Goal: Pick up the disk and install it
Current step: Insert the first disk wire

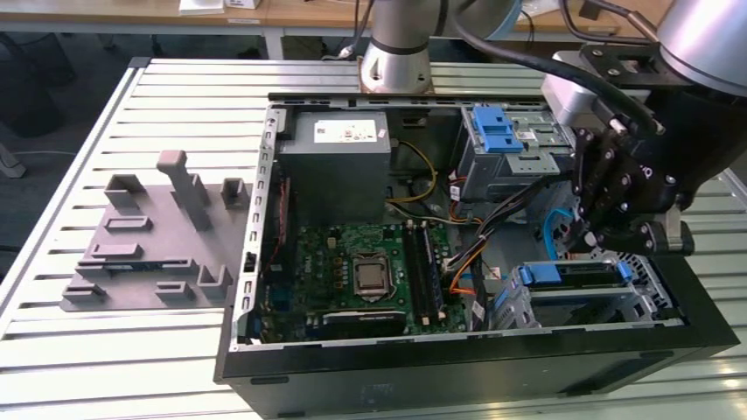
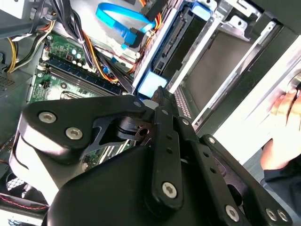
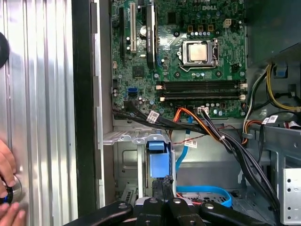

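The disk [image 1: 566, 274] with its blue rails sits in the grey metal bay at the lower right corner of the open computer case, as the exterior view shows it. Both wrist views show its blue end tab [image 3: 158, 162] [image 2: 151, 84]. My gripper [image 1: 589, 236] hangs just above the disk, with the black fingers pressed together. In both wrist views the gripper [image 3: 164, 181] [image 2: 157, 96] has its tips at the blue tab and nothing between them. I cannot tell if the tips touch the tab.
The case holds a motherboard [image 1: 362, 271], a grey power supply [image 1: 338, 149] and a blue-latched drive cage [image 1: 502, 136]. Cable bundles [image 3: 207, 129] run beside the bay. A grey fixture [image 1: 152, 245] lies at the exterior view's left. A person's hand [image 3: 7, 188] rests outside the case.
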`<move>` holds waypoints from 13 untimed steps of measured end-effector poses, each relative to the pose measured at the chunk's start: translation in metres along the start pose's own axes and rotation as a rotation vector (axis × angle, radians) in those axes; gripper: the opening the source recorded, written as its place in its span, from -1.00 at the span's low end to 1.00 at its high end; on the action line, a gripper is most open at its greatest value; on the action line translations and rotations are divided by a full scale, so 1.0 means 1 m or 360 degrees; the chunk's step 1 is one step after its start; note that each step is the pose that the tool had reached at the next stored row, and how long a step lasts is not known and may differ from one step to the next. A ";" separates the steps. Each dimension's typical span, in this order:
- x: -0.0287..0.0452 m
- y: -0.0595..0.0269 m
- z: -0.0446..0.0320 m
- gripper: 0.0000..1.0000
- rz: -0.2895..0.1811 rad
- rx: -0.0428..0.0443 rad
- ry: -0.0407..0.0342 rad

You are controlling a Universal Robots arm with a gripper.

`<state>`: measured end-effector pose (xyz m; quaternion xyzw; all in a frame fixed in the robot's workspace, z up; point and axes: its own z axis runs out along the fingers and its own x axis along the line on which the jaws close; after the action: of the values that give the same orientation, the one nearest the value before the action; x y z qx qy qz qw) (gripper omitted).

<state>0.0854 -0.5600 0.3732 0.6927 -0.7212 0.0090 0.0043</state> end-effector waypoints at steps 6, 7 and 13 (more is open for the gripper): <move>-0.0078 -0.0124 0.0000 -0.79 0.0000 0.0000 0.0000; -0.0086 -0.0153 0.0001 -0.79 0.0000 0.0000 0.0000; -0.0092 -0.0218 0.0019 -0.79 0.0080 -0.0002 0.0000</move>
<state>0.1076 -0.5518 0.3713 0.6743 -0.7384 0.0088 0.0046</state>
